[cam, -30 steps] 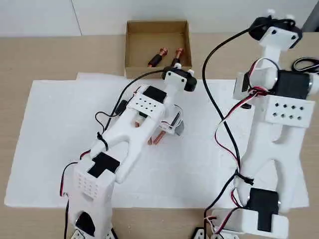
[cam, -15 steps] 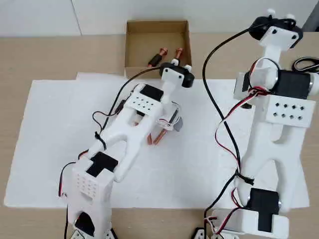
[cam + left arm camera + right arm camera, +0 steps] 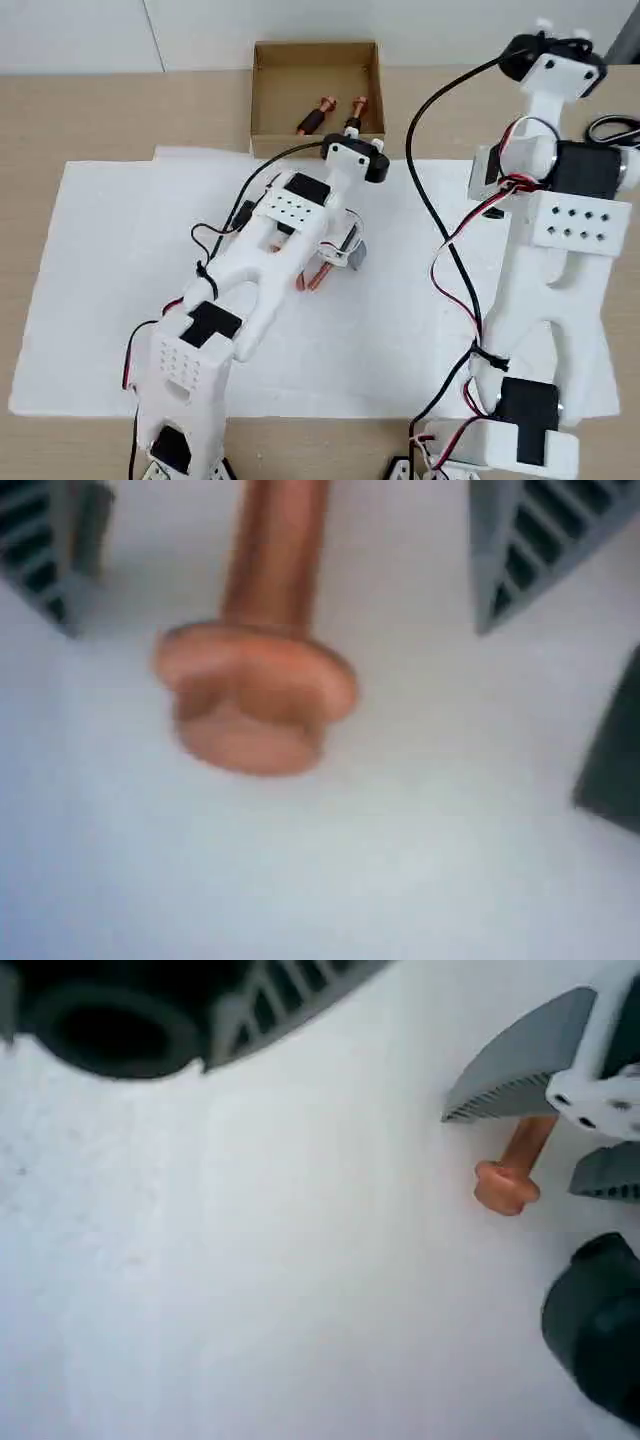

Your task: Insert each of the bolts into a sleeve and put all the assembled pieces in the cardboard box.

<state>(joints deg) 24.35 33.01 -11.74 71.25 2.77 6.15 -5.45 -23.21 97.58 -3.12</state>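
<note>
A copper bolt (image 3: 255, 695) lies on the white sheet (image 3: 110, 260), its shaft running between the two grey fingers (image 3: 540, 550) of my left gripper (image 3: 275, 610). That gripper is open, its fingers to either side of the bolt and apart from it. From above, the bolt (image 3: 320, 273) is under the left gripper (image 3: 322, 255), just below the cardboard box (image 3: 258, 100). Two assembled pieces (image 3: 312, 120) lie in the box. The right wrist view shows the bolt (image 3: 508, 1182) and the left gripper (image 3: 530, 1150) farther off. My right gripper (image 3: 492, 200) hangs over the sheet's right part.
A dark object (image 3: 595, 1320) rests on the sheet beside the bolt, also at the edge of the left wrist view (image 3: 612, 750). A dark round hollow shape (image 3: 110, 1030) sits close to the right wrist camera. Cables loop between the arms. Bare wooden table (image 3: 100, 110) surrounds the sheet.
The left arm shifted slightly toward the box and came back. The bolt stayed where it lies. The right arm has not moved.
</note>
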